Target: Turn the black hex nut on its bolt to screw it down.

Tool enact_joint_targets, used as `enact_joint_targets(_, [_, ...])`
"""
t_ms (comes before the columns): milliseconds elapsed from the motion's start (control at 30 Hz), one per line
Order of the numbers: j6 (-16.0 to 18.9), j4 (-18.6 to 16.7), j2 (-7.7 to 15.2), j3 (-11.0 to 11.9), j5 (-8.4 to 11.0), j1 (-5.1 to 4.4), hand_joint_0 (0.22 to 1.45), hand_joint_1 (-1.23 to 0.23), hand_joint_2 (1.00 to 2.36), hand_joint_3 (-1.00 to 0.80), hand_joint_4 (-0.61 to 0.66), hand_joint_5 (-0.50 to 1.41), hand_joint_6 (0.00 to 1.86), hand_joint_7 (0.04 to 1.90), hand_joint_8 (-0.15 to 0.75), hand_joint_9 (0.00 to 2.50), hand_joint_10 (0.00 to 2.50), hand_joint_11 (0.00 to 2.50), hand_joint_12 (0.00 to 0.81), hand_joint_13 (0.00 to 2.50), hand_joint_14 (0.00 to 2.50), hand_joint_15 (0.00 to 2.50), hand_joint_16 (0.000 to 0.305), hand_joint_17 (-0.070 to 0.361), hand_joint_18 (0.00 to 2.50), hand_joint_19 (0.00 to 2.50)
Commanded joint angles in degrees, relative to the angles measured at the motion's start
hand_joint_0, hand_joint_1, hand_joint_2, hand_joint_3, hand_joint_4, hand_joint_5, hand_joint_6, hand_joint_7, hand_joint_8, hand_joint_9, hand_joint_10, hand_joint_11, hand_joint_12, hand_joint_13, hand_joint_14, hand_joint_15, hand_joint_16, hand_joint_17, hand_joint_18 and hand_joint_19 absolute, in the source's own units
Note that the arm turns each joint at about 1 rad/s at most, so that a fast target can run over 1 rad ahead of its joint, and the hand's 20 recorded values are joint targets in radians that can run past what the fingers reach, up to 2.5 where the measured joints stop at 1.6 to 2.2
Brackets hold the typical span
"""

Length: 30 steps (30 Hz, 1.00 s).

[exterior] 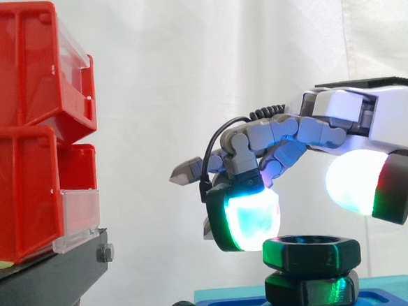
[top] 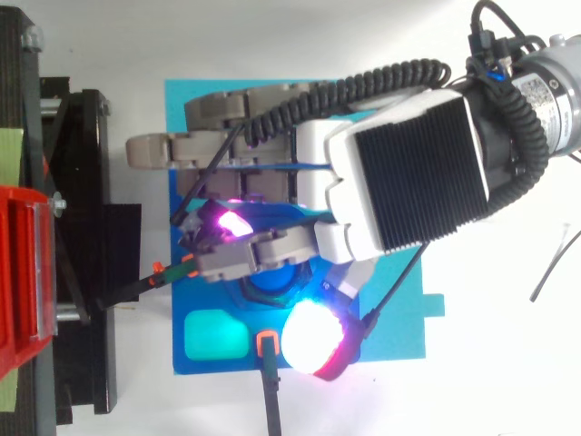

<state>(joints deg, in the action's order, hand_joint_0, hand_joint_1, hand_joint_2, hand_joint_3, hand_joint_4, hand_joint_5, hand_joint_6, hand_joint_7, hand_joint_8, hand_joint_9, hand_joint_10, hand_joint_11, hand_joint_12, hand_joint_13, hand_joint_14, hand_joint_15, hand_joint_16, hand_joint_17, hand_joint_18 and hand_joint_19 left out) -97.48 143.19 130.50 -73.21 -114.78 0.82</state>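
White curtain behind, blue base [exterior: 399, 292] below. Black hex nut [exterior: 311, 252] on its bolt looks rigid, light and slick, so I'd pinch opposite flats. Hand [exterior: 341, 115] hovers spread, holding nothing, pads [exterior: 247, 218] at the nut's ten and two o'clock.

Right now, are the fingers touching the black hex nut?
Cannot tell: in the side view the fingers overlap the left edge of the black hex nut, hiding any gap.

Black hex nut [exterior: 310, 253], level, ringing blue bolt [top: 270, 280]; stacked on black hex base [exterior: 311, 290]

Two black hex nuts [exterior: 310, 252], one blue base plate [top: 408, 338], one robot hand [top: 408, 173], one black stand [exterior: 45, 283].
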Motion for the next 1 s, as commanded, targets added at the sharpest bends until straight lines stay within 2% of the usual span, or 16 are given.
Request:
enact_joint_targets(0, [-0.08, -0.28, 0.02, 0.44, 0.43, -0.82, 0.42, -0.04, 1.00, -0.50, 0.19, -0.02, 0.50, 1.48, 0.240, 0.87, 0.00, 0.00, 0.369, 0.49, 0.00, 0.00, 0.057, 0.129, 0.57, 0.56])
enact_joint_targets(200, [-0.17, -0.01, 0.02, 2.99, 0.87, -1.96, 0.45, -0.05, 1.00, -0.50, 0.20, -0.04, 0.50, 1.39, 0.222, 0.85, 0.00, 0.02, 0.357, 0.48, 0.00, 0.00, 0.055, 0.123, 0.55, 0.56])
enact_joint_targets(233, [-0.17, -0.01, 0.02, 2.99, 1.13, -2.40, 0.45, -0.05, 1.00, -0.50, 0.20, -0.04, 0.50, 1.39, 0.221, 0.85, 0.00, 0.01, 0.357, 0.48, 0.00, 0.00, 0.055, 0.123, 0.56, 0.56])
enact_joint_targets(400, [-0.43, -0.28, 0.02, 2.90, 2.10, -2.93, 0.46, -0.06, 1.00, -0.50, 0.20, -0.04, 0.50, 1.36, 0.211, 0.85, 0.00, 0.02, 0.352, 0.48, 0.00, 0.00, 0.054, 0.121, 0.56, 0.56])
enact_joint_targets(567, [-0.43, 0.51, 0.10, 2.81, 2.19, -3.37, 0.46, -0.06, 1.00, -0.50, 0.19, -0.04, 0.50, 1.34, 0.205, 0.84, 0.00, 0.02, 0.350, 0.48, 0.00, 0.00, 0.053, 0.120, 0.55, 0.56])
enact_joint_targets(833, [-0.35, 0.25, 2.57, 2.81, 2.28, -3.81, 0.47, -0.06, 1.00, -0.50, 0.15, -0.04, 0.50, 1.33, 0.201, 0.85, 0.00, 0.03, 0.345, 0.48, 0.00, 0.00, 0.052, 0.117, 0.55, 0.56])
enact_joint_targets(867, [-0.26, -0.19, 3.27, 2.81, 2.28, -3.90, 0.47, -0.06, 1.00, -0.50, 0.14, -0.03, 0.50, 1.35, 0.197, 0.86, 0.00, 0.02, 0.345, 0.48, 0.00, 0.00, 0.052, 0.117, 0.55, 0.56])
enact_joint_targets(967, [-0.26, -1.24, 3.44, 2.81, 2.36, -4.25, 0.47, -0.06, 1.00, -0.50, 0.13, -0.03, 0.50, 1.42, 0.201, 0.87, 0.00, 0.01, 0.339, 0.48, 0.00, 0.00, 0.051, 0.115, 0.55, 0.56])
